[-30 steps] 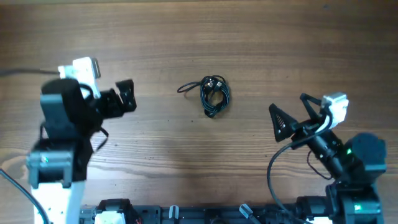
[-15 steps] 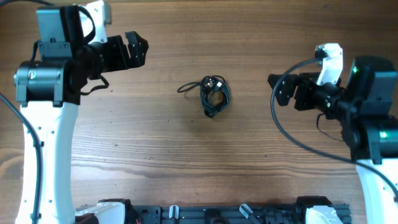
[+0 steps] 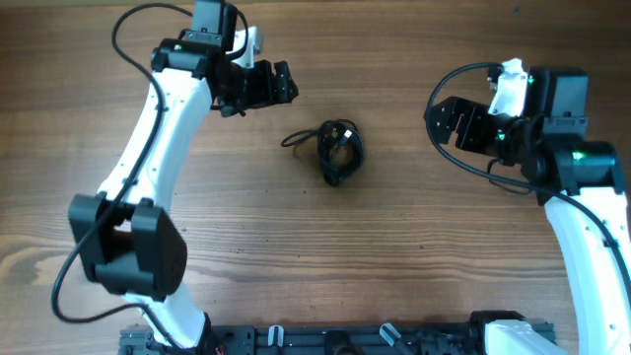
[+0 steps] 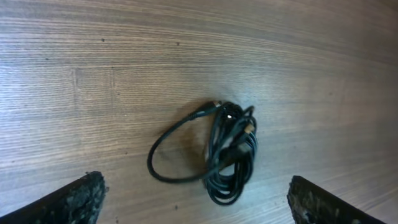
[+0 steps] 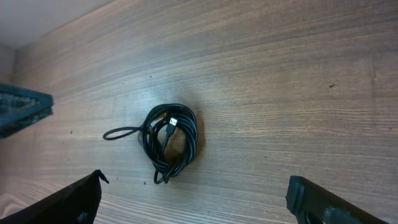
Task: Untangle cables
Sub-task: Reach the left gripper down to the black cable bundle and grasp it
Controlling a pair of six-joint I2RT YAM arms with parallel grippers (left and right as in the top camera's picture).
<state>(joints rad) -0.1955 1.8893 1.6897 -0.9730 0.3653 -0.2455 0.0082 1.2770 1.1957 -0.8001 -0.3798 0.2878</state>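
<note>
Loosely coiled black cables (image 3: 338, 150) trail one loop; left gripper (image 3: 284, 84) and right gripper (image 3: 435, 123) gape.

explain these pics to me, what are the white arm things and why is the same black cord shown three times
These are two robot arms at a wooden table. One picture looks straight down from above. The other two come from a camera on each wrist, so the dark shapes in their bottom corners are that arm's own fingertips. The left gripper and right gripper are both open, holding nothing. Between them lies a coiled bundle of thin black cables with one loose loop sticking out; each wrist camera sees that same bundle.
</note>
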